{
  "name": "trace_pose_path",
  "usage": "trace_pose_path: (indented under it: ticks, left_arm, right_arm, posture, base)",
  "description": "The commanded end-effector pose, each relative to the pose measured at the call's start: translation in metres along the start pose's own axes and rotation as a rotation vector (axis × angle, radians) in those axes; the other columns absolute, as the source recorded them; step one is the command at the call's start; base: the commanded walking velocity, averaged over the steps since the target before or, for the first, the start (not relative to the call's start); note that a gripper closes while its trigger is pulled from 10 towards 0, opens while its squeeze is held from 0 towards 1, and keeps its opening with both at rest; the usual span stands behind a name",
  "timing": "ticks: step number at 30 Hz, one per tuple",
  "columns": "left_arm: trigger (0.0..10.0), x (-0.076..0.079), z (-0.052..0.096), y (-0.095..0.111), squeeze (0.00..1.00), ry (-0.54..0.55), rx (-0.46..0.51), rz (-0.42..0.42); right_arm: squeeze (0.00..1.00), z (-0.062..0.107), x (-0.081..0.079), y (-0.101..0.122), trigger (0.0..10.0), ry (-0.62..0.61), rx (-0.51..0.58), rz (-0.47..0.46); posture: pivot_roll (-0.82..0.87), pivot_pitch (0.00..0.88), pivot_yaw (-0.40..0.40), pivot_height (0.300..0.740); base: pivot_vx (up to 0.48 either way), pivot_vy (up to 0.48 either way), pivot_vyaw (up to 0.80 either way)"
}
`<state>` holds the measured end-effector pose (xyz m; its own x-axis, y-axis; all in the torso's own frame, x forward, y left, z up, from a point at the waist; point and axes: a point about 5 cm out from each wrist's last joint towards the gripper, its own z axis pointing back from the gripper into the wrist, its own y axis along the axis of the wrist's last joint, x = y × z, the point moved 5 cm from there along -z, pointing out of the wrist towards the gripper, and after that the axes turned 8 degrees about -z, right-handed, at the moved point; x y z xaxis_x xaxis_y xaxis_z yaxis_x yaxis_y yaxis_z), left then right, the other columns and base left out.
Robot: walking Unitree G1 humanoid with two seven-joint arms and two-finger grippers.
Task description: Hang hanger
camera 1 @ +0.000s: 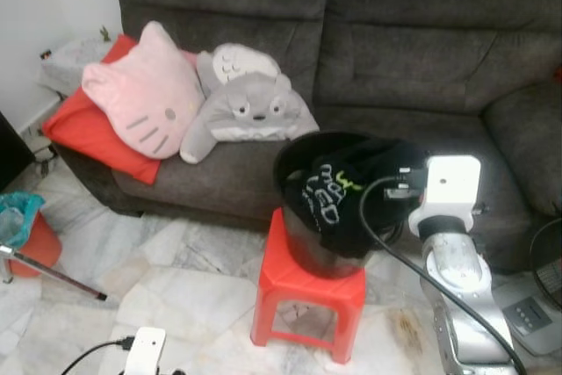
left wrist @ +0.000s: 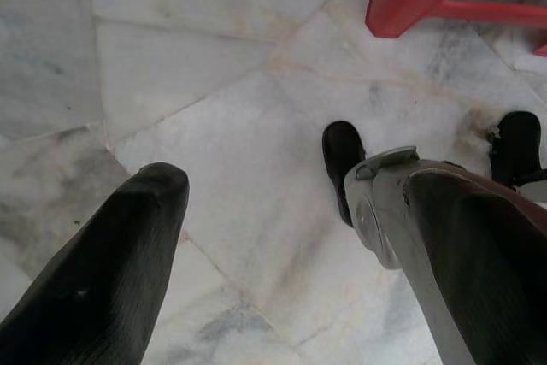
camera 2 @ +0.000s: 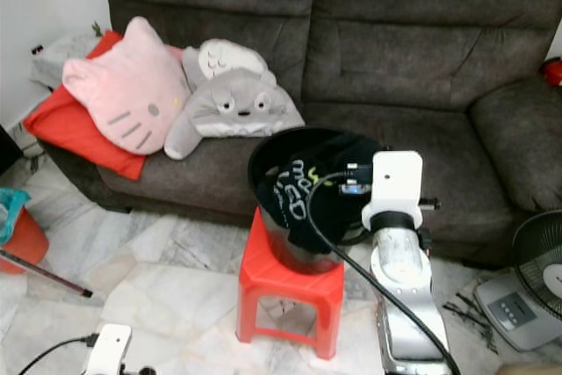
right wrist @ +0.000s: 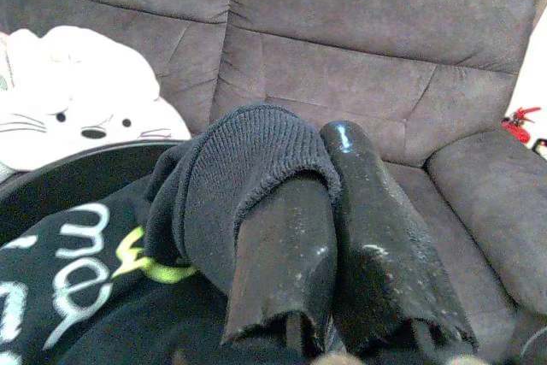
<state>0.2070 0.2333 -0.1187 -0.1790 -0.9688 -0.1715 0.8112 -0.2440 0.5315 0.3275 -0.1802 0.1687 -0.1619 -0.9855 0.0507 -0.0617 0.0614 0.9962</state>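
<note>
A black bucket (camera 1: 303,217) stands on a red plastic stool (camera 1: 303,292) in front of the sofa. A black garment (camera 1: 342,195) with white and green lettering lies draped over the bucket's rim. My right arm (camera 1: 450,252) reaches up to the bucket from the right. In the right wrist view my right gripper (right wrist: 323,158) is shut on a ribbed knit edge of the garment (right wrist: 244,160), which wraps over one finger. My left gripper (left wrist: 295,181) hangs low over the marble floor, open with nothing between its fingers.
A dark grey sofa (camera 1: 421,59) fills the back, with a pink cat cushion (camera 1: 145,94), a grey plush (camera 1: 250,107) and a red cushion (camera 1: 88,133). A fan base (camera 2: 540,283) stands at the right, a red bin (camera 1: 26,234) at the left.
</note>
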Motion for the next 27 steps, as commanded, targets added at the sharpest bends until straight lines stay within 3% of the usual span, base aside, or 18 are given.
trace_pose_path:
  ticks: [1, 27]
  left_arm:
    - [10.0, -0.0012, 0.0005, -0.003, 0.0, 0.0, -0.011, -0.022]
    - [10.0, -0.0006, 0.0002, -0.0017, 0.0, -0.002, -0.009, -0.025]
  right_arm:
    - [0.0, -0.0019, -0.0027, 0.0023, 10.0, 0.004, 0.003, -0.003]
    - [0.0, -0.0016, -0.0066, 0.0015, 10.0, 0.009, 0.0, -0.01]
  posture:
    - [0.01, 0.0, 0.023, 0.732]
    - [0.01, 0.0, 0.025, 0.732]
  base:
    - [-0.262, 0.0, 0.0]
    - [-0.276, 0.0, 0.0]
